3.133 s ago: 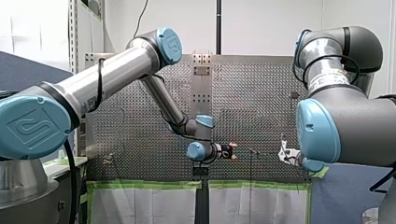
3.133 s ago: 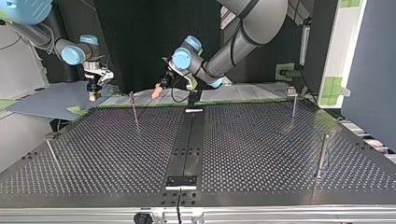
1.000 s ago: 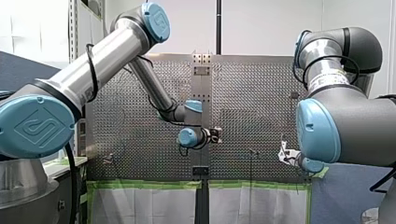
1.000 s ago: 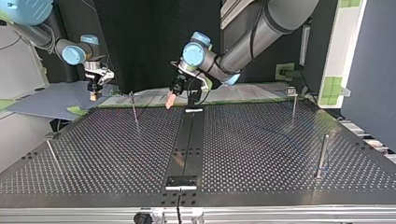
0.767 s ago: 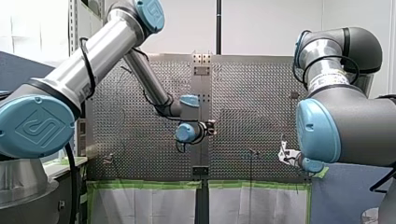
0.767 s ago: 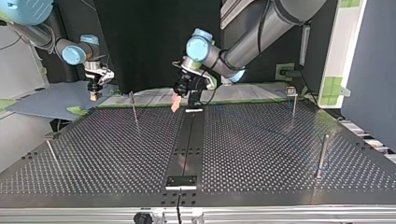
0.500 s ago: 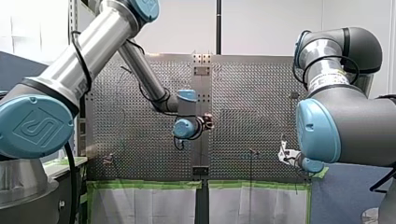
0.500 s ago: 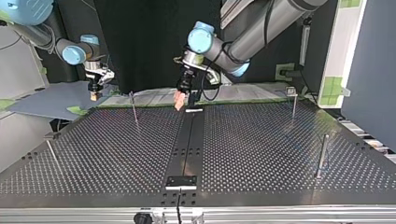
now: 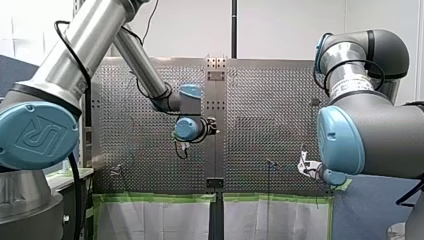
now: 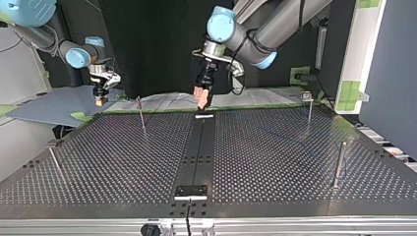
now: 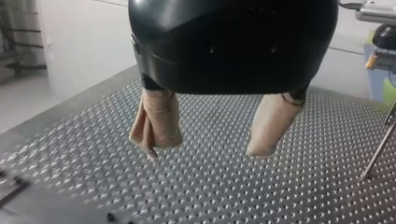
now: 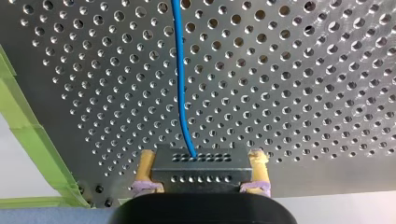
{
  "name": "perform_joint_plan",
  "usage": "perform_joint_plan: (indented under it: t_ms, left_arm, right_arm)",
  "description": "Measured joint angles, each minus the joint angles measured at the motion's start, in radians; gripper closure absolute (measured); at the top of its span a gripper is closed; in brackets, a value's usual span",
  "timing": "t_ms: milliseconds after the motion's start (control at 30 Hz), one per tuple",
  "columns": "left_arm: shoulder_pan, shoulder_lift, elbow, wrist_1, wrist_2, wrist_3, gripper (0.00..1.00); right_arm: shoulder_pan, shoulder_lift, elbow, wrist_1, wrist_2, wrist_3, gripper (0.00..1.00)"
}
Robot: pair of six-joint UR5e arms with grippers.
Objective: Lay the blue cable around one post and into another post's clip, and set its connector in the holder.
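My right gripper is clamped on the dark connector, with its yellow pads pressed against the connector's two sides. The blue cable leaves the connector and runs straight ahead over the perforated table. In the top view this gripper hangs just beyond the table's far left corner. My left gripper holds its beige pads apart with nothing between them, and it hovers above the table's far edge, by the dark centre strip.
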Motion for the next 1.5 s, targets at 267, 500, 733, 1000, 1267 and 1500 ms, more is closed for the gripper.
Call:
perform_joint_plan:
  t_ms: [267,500,733,1000,1267,1500]
  left_arm:
    - [0.040,0.086,-0.086,-0.058,-0.084,-0.083,0.00]
    - [0.107,0.156,-0.156,-0.072,-0.103,-0.152,0.00]
    - [0.181,0.229,-0.206,-0.054,-0.037,-0.226,0.00]
    - [0.256,0.305,-0.211,-0.024,0.038,-0.302,0.00]
    - [0.332,0.359,-0.211,-0.026,0.078,-0.377,0.00]
    - [0.395,0.361,-0.217,0.005,0.138,-0.440,0.00]
  right_arm:
    - [0.001,0.000,0.000,0.000,0.000,0.000,1.00]
    - [0.001,0.001,0.000,-0.001,-0.003,0.000,1.00]
    - [0.001,0.002,0.000,-0.001,-0.006,0.000,1.00]
    - [0.003,0.003,0.000,-0.001,-0.006,-0.001,1.00]
    - [0.006,0.004,0.000,-0.002,-0.006,-0.001,1.00]
    - [0.008,0.005,0.000,-0.001,-0.008,-0.003,1.00]
